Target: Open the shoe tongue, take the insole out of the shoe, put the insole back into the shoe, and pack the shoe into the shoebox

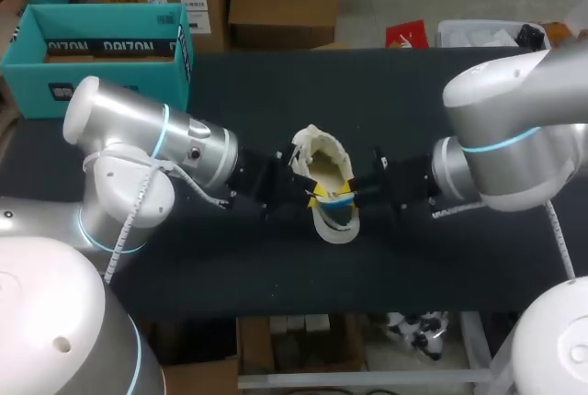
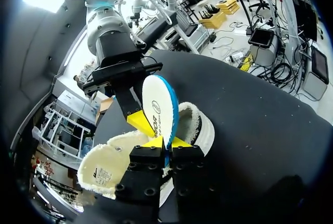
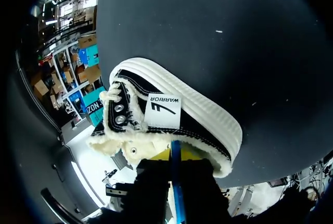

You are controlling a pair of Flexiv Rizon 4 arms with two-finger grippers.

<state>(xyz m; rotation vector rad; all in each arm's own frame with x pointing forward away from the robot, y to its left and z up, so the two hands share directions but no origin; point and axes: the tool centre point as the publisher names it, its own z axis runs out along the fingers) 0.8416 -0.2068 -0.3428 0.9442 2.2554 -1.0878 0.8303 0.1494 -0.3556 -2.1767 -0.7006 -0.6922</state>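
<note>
Mid-table, the shoe [image 1: 323, 163] lies tongue open while the left gripper [image 2: 165, 141] and right gripper [image 3: 176, 157] both pinch the insole [image 2: 158, 104], upright over its opening. Seemingly mid-handover; next, one must release. The box [image 1: 28, 83] waits by the far-left corner.

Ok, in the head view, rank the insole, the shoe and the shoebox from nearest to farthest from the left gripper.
1. The insole: clamped between the left gripper fingers, mid-table.
2. The shoe: right at the fingertips, mid-table.
3. The shoebox: far back-left corner, beyond the left arm.
</note>
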